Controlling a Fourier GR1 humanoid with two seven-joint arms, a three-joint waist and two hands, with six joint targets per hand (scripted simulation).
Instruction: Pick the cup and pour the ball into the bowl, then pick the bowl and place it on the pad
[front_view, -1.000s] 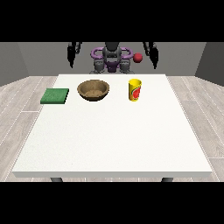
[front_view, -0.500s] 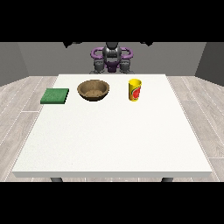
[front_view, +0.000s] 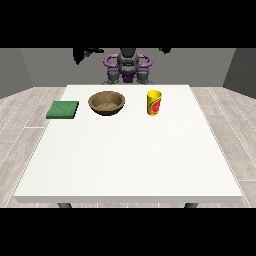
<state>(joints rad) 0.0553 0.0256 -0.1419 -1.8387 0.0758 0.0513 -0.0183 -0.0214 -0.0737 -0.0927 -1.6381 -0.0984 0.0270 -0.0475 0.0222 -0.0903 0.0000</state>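
The white table (front_view: 130, 155) fills the view; the robot (front_view: 128, 65) stands behind its far edge; the brown bowl (front_view: 106, 103) sits between the green pad (front_view: 63, 109) and the upright yellow cup (front_view: 154, 102); both hands, at the view's left (front_view: 85, 52) and right (front_view: 165, 50), are raised high, finger state unreadable

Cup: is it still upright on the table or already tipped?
Upright. The yellow cup stands on the white table, opening upward, apart from the bowl; neither hand touches it.
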